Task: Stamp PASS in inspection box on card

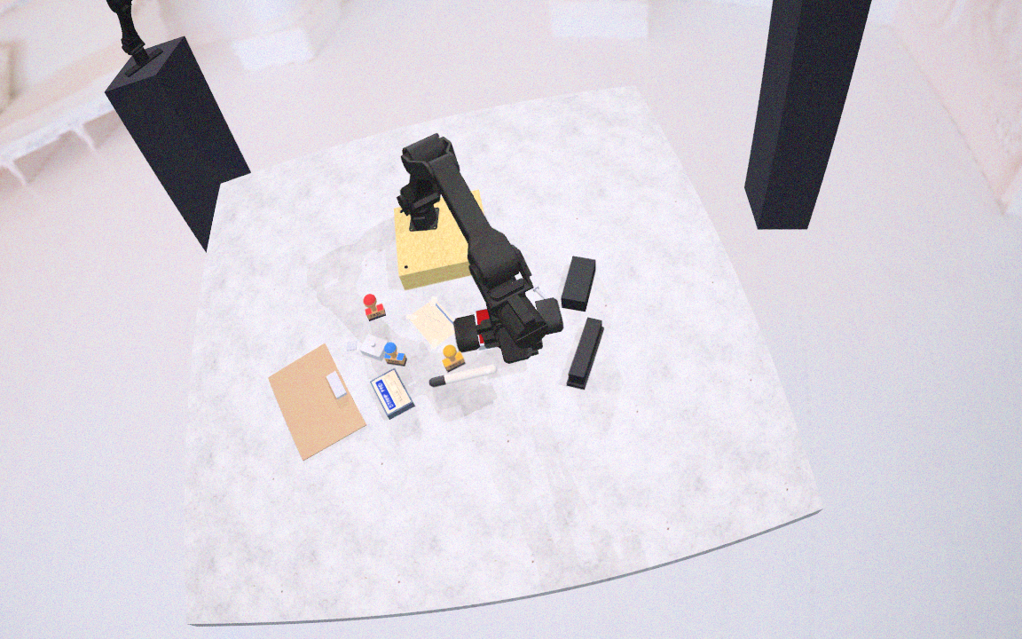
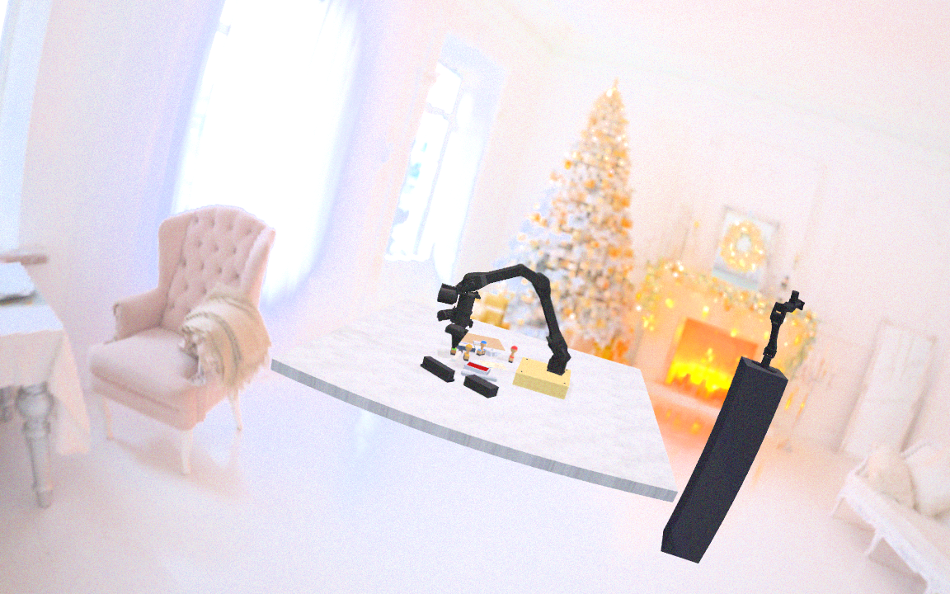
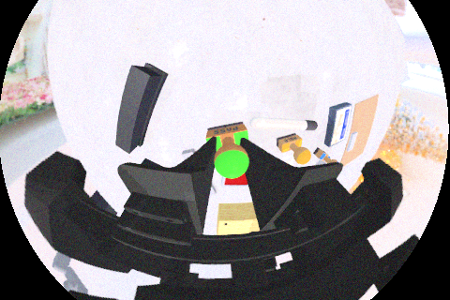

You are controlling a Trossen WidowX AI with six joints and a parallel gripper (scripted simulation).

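My gripper (image 2: 454,346) (image 3: 228,142) is shut on the green-knobbed PASS stamp (image 3: 232,164) (image 2: 453,352). The stamp's wooden block, lettered PASS, shows between the fingertips in the wrist view. The arm hides it in the top view. Its gap to the table cannot be told. The red pad (image 1: 483,316) (image 2: 477,366) (image 3: 235,181) lies beside the gripper, partly hidden in the top view. A dark-edged box with a blue stamp pad label (image 1: 385,395) (image 3: 343,124) lies near the clipboard. Cream paper (image 1: 428,319) lies left of the gripper; no inspection box can be made out.
Yellow (image 1: 452,355) (image 3: 302,155), blue (image 1: 392,351) and red (image 1: 372,304) stamps stand left of the gripper. A marker (image 1: 467,375) (image 3: 281,124), a clipboard (image 1: 308,413), two black blocks (image 1: 578,283) (image 1: 585,353) and the yellow arm base (image 1: 434,262) are also on the table.
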